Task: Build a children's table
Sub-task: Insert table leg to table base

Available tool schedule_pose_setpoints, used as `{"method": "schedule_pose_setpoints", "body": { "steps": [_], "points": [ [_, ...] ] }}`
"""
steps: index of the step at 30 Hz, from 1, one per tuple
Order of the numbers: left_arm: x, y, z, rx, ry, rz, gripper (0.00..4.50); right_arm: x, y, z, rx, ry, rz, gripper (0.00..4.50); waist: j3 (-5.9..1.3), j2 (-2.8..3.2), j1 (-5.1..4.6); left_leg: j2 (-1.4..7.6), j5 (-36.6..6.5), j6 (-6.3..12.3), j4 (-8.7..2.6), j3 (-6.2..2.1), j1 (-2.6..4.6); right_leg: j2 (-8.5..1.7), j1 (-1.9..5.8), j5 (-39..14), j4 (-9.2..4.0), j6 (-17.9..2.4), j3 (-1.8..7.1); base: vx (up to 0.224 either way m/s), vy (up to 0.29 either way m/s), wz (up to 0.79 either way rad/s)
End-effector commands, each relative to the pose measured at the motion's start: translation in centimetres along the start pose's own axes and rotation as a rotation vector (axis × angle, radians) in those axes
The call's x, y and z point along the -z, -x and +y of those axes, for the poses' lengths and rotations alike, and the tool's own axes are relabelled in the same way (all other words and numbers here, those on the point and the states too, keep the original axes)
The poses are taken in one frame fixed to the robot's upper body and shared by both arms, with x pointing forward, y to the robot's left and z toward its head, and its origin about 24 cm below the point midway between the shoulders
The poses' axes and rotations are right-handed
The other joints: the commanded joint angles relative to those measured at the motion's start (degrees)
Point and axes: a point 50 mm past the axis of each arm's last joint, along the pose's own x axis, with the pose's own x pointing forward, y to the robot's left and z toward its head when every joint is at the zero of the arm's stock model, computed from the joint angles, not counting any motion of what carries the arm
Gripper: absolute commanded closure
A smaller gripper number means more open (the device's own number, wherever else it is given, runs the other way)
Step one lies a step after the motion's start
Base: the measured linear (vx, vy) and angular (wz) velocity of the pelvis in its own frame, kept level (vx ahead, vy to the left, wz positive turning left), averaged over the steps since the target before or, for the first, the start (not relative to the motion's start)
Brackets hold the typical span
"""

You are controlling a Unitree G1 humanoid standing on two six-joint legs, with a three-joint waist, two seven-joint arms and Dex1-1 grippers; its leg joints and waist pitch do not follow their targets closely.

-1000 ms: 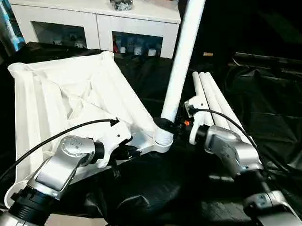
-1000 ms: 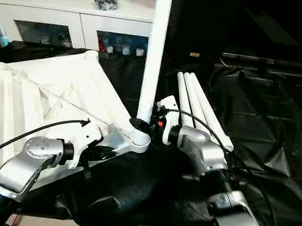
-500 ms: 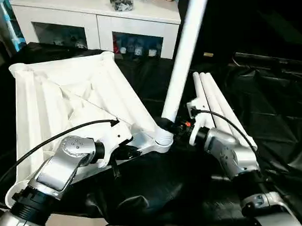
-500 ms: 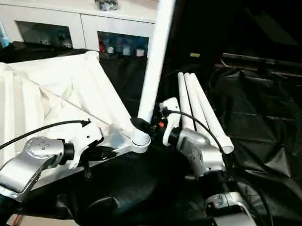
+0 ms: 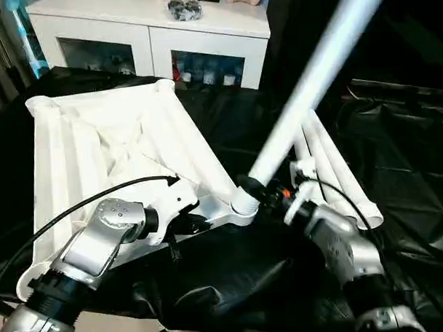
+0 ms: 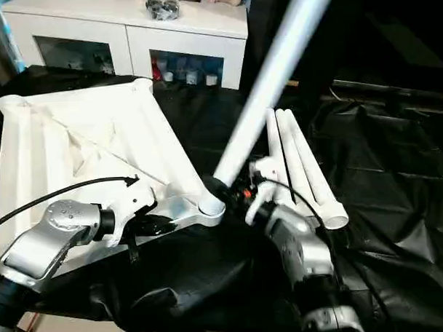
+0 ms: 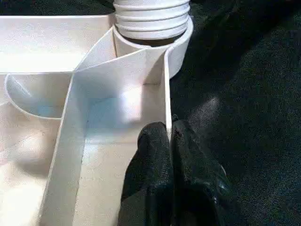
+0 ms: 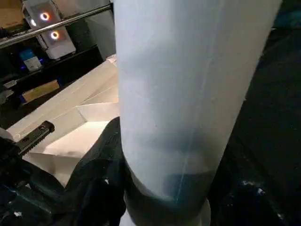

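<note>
The children's table top [image 5: 111,141] lies upside down on black sheeting, ribbed underside up. My left gripper [image 7: 170,134] is shut on the thin rim wall of the top, just short of its near corner socket [image 5: 241,209]. One white leg [image 5: 306,90] has its threaded end [image 7: 153,21] in that socket and leans up and to the right. My right gripper [image 5: 260,192] is shut around the leg just above the socket. In the right wrist view the leg [image 8: 188,94] hides most of the black fingers [image 8: 101,179].
Three more white legs [image 5: 338,169] lie side by side on the black sheeting [image 5: 233,282] right of the socket, close to my right forearm [image 5: 341,249]. A white cabinet with glass doors [image 5: 151,37] stands behind the table top.
The held leg has swung from nearly upright to a strong lean to the right, my right arm turning with it. The left gripper has kept its hold. The camera has shifted slightly.
</note>
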Motion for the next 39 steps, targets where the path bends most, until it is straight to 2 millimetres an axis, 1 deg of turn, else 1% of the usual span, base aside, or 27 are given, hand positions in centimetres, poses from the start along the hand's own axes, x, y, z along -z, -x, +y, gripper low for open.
{"method": "schedule_pose_setpoints", "body": {
  "steps": [1, 2, 3, 6, 7, 8, 9, 10, 11, 13, 14, 15, 16, 18, 20, 21, 28, 29, 31, 32, 33, 34, 35, 36, 37, 39],
  "points": [
    [-0.9, 0.3, 0.8, -0.030, -0.041, -0.007, 4.50, 2.7, 2.7, -1.7, 0.141, -0.030, 0.117, 2.62, -2.41, 1.45, -0.59, 3.22, -26.8, -4.33, -5.45, -2.00, 1.90, -5.48, -0.35, -25.2, -6.63, -8.3, 3.06, 0.000, 0.000, 0.00],
    [-0.9, 0.3, 0.9, -0.030, -0.042, -0.006, 4.50, 2.8, 2.8, -1.7, 0.139, -0.015, 0.121, 2.62, -2.49, 1.67, -0.54, 3.24, -26.8, -4.32, -5.47, -1.99, 2.00, -5.53, -0.38, -25.2, -6.71, -8.2, 3.04, 0.000, 0.000, 0.00],
    [-0.9, 0.3, 0.9, -0.030, -0.042, -0.006, 4.50, 2.8, 2.8, -1.7, 0.139, -0.015, 0.121, 2.62, -2.49, 1.60, -0.50, 3.25, -26.6, -4.18, -5.46, -1.92, 2.03, -5.52, -0.41, -24.8, -6.79, -8.3, 3.06, 0.000, 0.000, 0.00],
    [-0.9, 0.2, 1.0, -0.031, -0.044, -0.004, 4.50, 2.8, 3.0, -1.5, 0.127, 0.043, 0.156, 2.62, -2.51, 1.67, -0.54, 3.26, -25.2, -3.86, -5.69, -1.92, 1.71, -5.44, -0.16, -22.8, -6.59, -8.6, 3.09, 0.000, 0.000, 0.00],
    [-0.9, 0.2, 1.1, -0.030, -0.046, -0.003, 4.50, 2.8, 3.0, -1.3, 0.114, 0.084, 0.180, 2.62, -2.49, 1.75, -0.51, 3.28, -25.1, -3.89, -5.74, -1.89, 1.75, -5.41, -0.17, -22.6, -6.60, -8.6, 3.08, 0.000, 0.000, 0.00],
    [-0.9, 0.2, 1.1, -0.030, -0.046, -0.003, 4.50, 2.8, 3.0, -1.3, 0.114, 0.084, 0.180, 2.62, -2.45, 1.78, -0.53, 3.25, -25.3, -3.90, -5.70, -1.83, 1.85, -5.41, -0.24, -22.9, -6.65, -8.5, 3.12, 0.000, 0.000, 0.00],
    [-0.9, 0.1, 1.1, -0.029, -0.049, 0.000, 4.50, 2.6, 2.9, -1.2, 0.097, 0.126, 0.203, 2.62, -2.47, 1.75, -0.52, 3.24, -25.4, -3.91, -5.67, -1.82, 1.89, -5.44, -0.27, -23.1, -6.68, -8.5, 3.14, 0.000, 0.000, 0.00],
    [-0.9, 0.1, 1.1, -0.028, -0.049, 0.000, 4.50, 2.5, 2.9, -1.2, 0.093, 0.133, 0.207, 2.62, -2.42, 1.60, -0.51, 3.20, -25.2, -3.81, -5.66, -1.82, 1.82, -5.50, -0.21, -23.8, -6.74, -8.3, 3.15, 0.000, 0.000, 0.00],
    [-0.9, 0.1, 1.1, -0.027, -0.050, 0.002, 4.50, 2.4, 2.8, -1.1, 0.080, 0.157, 0.222, 2.62, -2.39, 1.65, -0.48, 3.23, -25.5, -3.73, -5.62, -1.81, 1.90, -5.58, -0.34, -24.5, -6.87, -8.2, 3.25, 0.000, 0.000, 0.00],
    [-0.9, 0.0, 1.0, -0.024, -0.050, 0.005, 4.50, 2.1, 2.6, -1.0, 0.055, 0.189, 0.247, 2.62, -2.38, 1.43, -0.55, 3.27, -25.2, -3.62, -5.73, -1.90, 1.73, -5.56, -0.17, -25.0, -6.85, -8.0, 3.16, 0.000, 0.000, 0.00],
    [-0.9, 0.0, 1.0, -0.023, -0.050, 0.006, 4.50, 2.1, 2.6, -0.9, 0.046, 0.199, 0.254, 2.62, -2.32, 1.50, -0.57, 3.25, -25.1, -3.58, -5.74, -1.90, 1.64, -5.56, -0.18, -25.3, -6.89, -7.7, 3.18, 0.000, 0.000, 0.00],
    [-0.8, -0.2, 1.0, -0.022, -0.050, 0.008, 4.50, 1.9, 2.4, -0.8, 0.027, 0.219, 0.265, 2.62, -2.27, 1.38, -0.61, 3.23, -25.3, -3.52, -5.74, -1.94, 1.66, -5.58, -0.23, -26.2, -6.97, -7.5, 3.16, 0.000, 0.000, 0.00],
    [-0.8, -0.2, 1.0, -0.021, -0.050, 0.008, 4.50, 1.8, 2.4, -0.8, 0.019, 0.227, 0.268, 2.62, -2.25, 1.40, -0.59, 3.22, -25.5, -3.51, -5.72, -1.91, 1.69, -5.64, -0.27, -26.7, -7.07, -7.4, 3.18, 0.000, 0.000, 0.00],
    [-0.8, -0.2, 1.0, -0.020, -0.050, 0.009, 4.50, 1.7, 2.3, -0.7, 0.009, 0.235, 0.272, 2.62, -2.21, 1.31, -0.61, 3.27, -25.9, -3.45, -5.69, -1.99, 1.78, -5.77, -0.38, -28.2, -7.29, -7.0, 3.22, 0.000, 0.000, 0.00],
    [-0.9, -0.4, 1.0, -0.019, -0.051, 0.010, 4.50, 1.5, 2.1, -0.5, -0.019, 0.255, 0.290, 2.62, -2.25, 1.30, -0.61, 3.33, -25.7, -3.36, -5.82, -2.04, 1.73, -5.76, -0.33, -28.2, -7.32, -6.8, 3.16, 0.000, 0.000, 0.00],
    [-0.9, -0.4, 1.0, -0.018, -0.051, 0.011, 4.50, 1.5, 2.0, -0.5, -0.026, 0.256, 0.294, 2.62, -2.28, 1.10, -0.68, 3.34, -25.6, -3.30, -5.83, -1.99, 1.78, -5.69, -0.37, -28.0, -7.32, -6.8, 3.14, 0.000, 0.000, 0.00],
    [-1.0, -0.6, 0.9, -0.006, -0.061, 0.002, 4.50, 1.7, 1.7, -0.3, -0.077, 0.235, 0.330, 2.62, -2.23, 1.09, -0.66, 3.32, -25.4, -2.97, -5.84, -2.04, 1.68, -5.85, -0.40, -28.7, -7.48, -6.8, 3.20, 0.000, 0.000, 0.00],
    [-1.1, -0.6, 0.7, 0.010, -0.068, -0.009, 4.50, 1.7, 1.4, -0.4, -0.089, 0.237, 0.347, 2.62, -2.27, 1.24, -0.67, 3.31, -25.4, -3.02, -5.84, -2.02, 1.74, -5.82, -0.44, -28.2, -7.50, -7.0, 3.19, 0.000, 0.000, 0.00],
    [-1.2, -0.5, 0.6, 0.030, -0.080, -0.019, 4.50, 1.7, 0.9, -0.6, -0.102, 0.243, 0.364, 2.62, -2.25, 1.18, -1.09, 3.27, -25.8, -3.32, -5.98, -2.17, 1.42, -5.81, -0.17, -28.2, -7.34, -7.3, 2.99, 0.000, 0.000, 0.00],
    [-1.2, -0.5, 0.5, 0.039, -0.087, -0.024, 4.50, 1.7, 0.7, -0.7, -0.109, 0.247, 0.373, 2.62, -2.30, 1.30, -1.01, 3.29, -25.8, -3.38, -5.94, -2.15, 1.56, -5.84, -0.25, -28.2, -7.38, -7.3, 3.02, 0.000, 0.000, 0.00],
    [-1.3, -0.5, 0.4, 0.046, -0.091, -0.029, 4.50, 1.6, 0.5, -0.7, -0.116, 0.252, 0.381, 2.62, -2.35, 1.26, -1.08, 3.28, -25.8, -3.38, -5.90, -2.15, 1.61, -5.84, -0.29, -27.9, -7.34, -7.4, 3.03, 0.000, 0.000, 0.00],
    [-1.4, -0.5, 0.3, 0.056, -0.097, -0.035, 4.50, 1.5, 0.2, -0.8, -0.128, 0.260, 0.395, 2.62, -2.31, 1.19, -1.20, 3.29, -25.8, -3.36, -5.96, -2.17, 1.62, -5.77, -0.27, -27.5, -7.30, -7.7, 2.98, 0.000, 0.000, 0.00],
    [-1.5, -0.5, 0.3, 0.063, -0.101, -0.036, 4.50, 1.4, -0.1, -0.8, -0.139, 0.265, 0.403, 2.62, -2.25, 1.26, -1.49, 3.29, -26.5, -3.53, -6.00, -2.20, 1.63, -5.72, -0.32, -27.6, -7.29, -8.0, 2.91, 0.000, 0.000, 0.00],
    [-1.5, -0.5, 0.3, 0.064, -0.102, -0.036, 4.50, 1.4, -0.1, -0.8, -0.142, 0.265, 0.406, 2.62, -2.26, 1.23, -1.60, 3.27, -26.7, -3.59, -5.99, -2.20, 1.59, -5.70, -0.30, -27.7, -7.28, -8.0, 2.89, 0.000, 0.000, 0.00],
    [-1.5, -0.5, 0.2, 0.072, -0.109, -0.034, 4.50, 1.3, -0.5, -0.8, -0.159, 0.273, 0.419, 2.62, -2.24, 0.80, -1.72, 3.32, -27.2, -3.56, -5.90, -2.10, 1.86, -5.72, -0.54, -28.1, -7.44, -8.1, 2.93, 0.000, 0.000, 0.00],
    [-1.6, -0.5, 0.2, 0.078, -0.116, -0.032, 4.50, 1.3, -0.6, -0.7, -0.175, 0.273, 0.429, 2.62, -2.22, 1.12, -1.65, 3.33, -27.0, -3.55, -5.93, -2.16, 1.84, -5.84, -0.47, -28.1, -7.43, -8.1, 3.00, 0.000, 0.000, 0.00]
  ]
}}
